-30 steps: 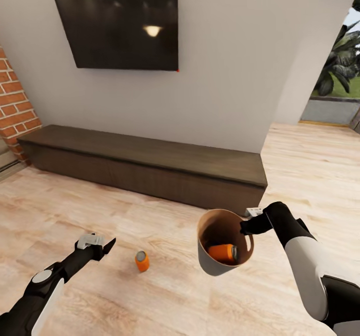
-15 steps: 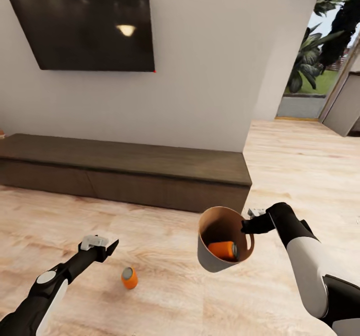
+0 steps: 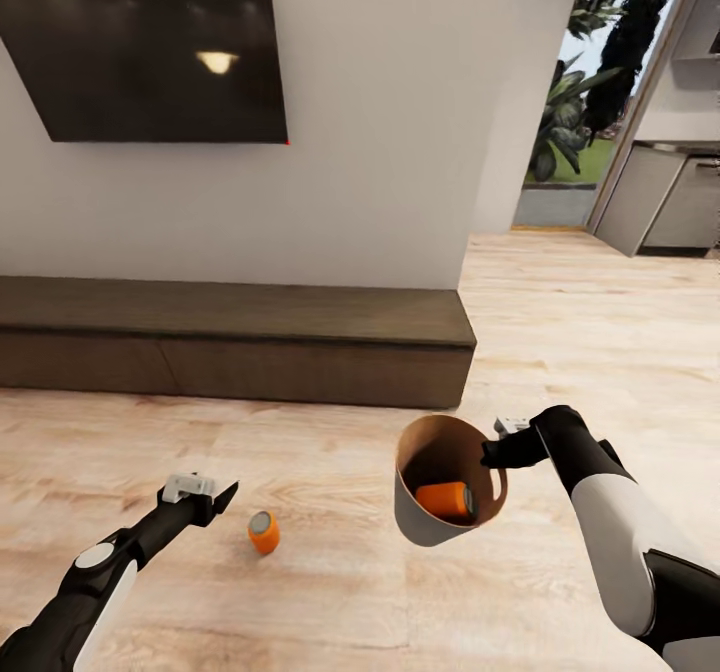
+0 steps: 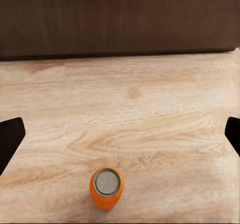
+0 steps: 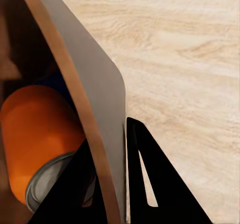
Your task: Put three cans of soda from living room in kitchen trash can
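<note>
An orange soda can (image 3: 263,532) with a silver top stands upright on the light wood floor; the left wrist view has the same can (image 4: 106,188) low between the finger tips. My left gripper (image 3: 205,497) hovers open just left of it, apart from it. My right gripper (image 3: 493,449) is shut on the rim of the trash can (image 3: 420,524), holding it tilted above the floor. Its wall (image 5: 95,109) runs between the two fingers (image 5: 150,184). Another orange can (image 3: 444,502) lies on its side inside the brown bin, seen close as the can (image 5: 35,134).
A long low dark-wood bench (image 3: 230,342) runs along the wall ahead, under a black wall screen (image 3: 140,42). To the right a doorway opens onto plants (image 3: 570,122) and grey cabinets (image 3: 665,202). Wood floor stretches right of the bench.
The whole view has swung to the right: bench and screen slid left, the doorway and cabinets came in. Both arms keep their pose; the floor can sits closer to the left gripper.
</note>
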